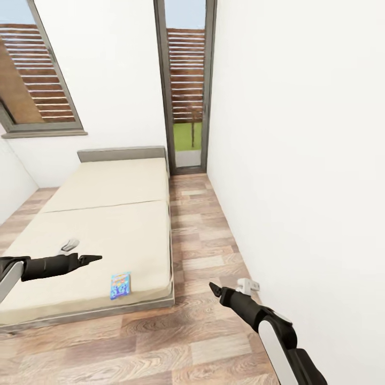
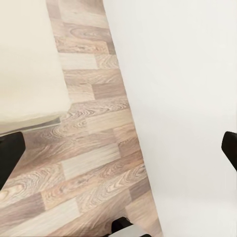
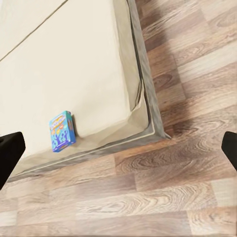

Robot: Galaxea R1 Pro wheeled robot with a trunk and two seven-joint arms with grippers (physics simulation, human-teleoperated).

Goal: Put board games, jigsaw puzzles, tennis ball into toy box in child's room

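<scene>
Open floor (image 1: 198, 251) between bed (image 1: 107, 214), wall (image 1: 299, 160)

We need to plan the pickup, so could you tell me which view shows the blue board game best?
The right wrist view: the board game looks largest. The head view shows it smaller near the bed's foot edge.

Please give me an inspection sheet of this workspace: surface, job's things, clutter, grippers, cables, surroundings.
Surface: beige bed with grey frame, on a wood-plank floor.
Job's things: one small blue board game lies flat on the mattress near the foot edge, also seen in the right wrist view.
Clutter: none seen on the mattress.
Grippers: left gripper over the bed, empty; right gripper over the floor, empty; both wrist views show the fingers wide apart.
Cables: nothing seen.
Surroundings: white wall at the right, tall narrow window, a second window.
</scene>
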